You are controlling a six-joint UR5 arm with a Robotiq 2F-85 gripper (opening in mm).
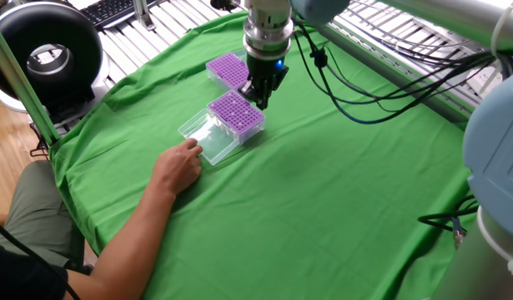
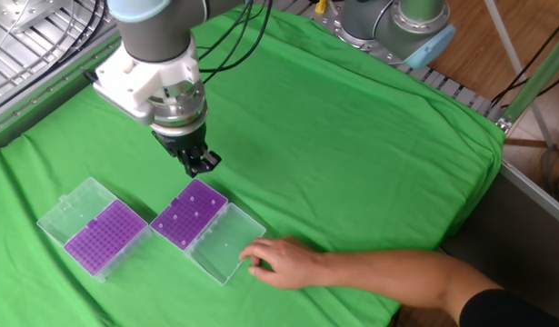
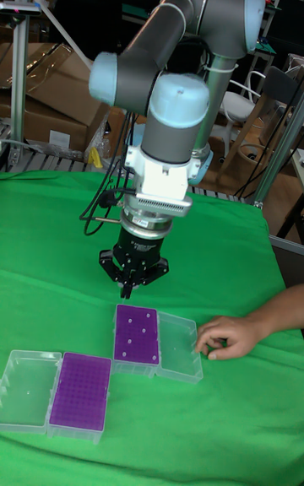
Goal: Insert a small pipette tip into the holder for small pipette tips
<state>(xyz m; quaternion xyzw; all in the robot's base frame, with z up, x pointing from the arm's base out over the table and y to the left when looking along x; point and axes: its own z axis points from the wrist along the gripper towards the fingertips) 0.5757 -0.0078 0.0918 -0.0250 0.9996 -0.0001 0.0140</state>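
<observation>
Claw (image 2: pixel 199 163) hovers above holder (image 2: pixel 189 214), jaws nearly together, grip indeterminate; hand (image 2: pixel 281 263) steadies lid at lower centre.

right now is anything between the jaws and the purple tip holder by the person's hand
Nothing visible. The gripper hangs just above the far edge of the nearer purple pipette tip holder, whose clear hinged lid lies open. The person's hand touches only that lid.

Open green cloth (image 2: pixel 352 136) lies beyond the small-tip holder (image 2: pixel 189 215). A person's hand (image 2: pixel 284 264) blocks its open lid (image 2: pixel 224 243); a second tip box (image 2: pixel 104 238) flanks it.
</observation>
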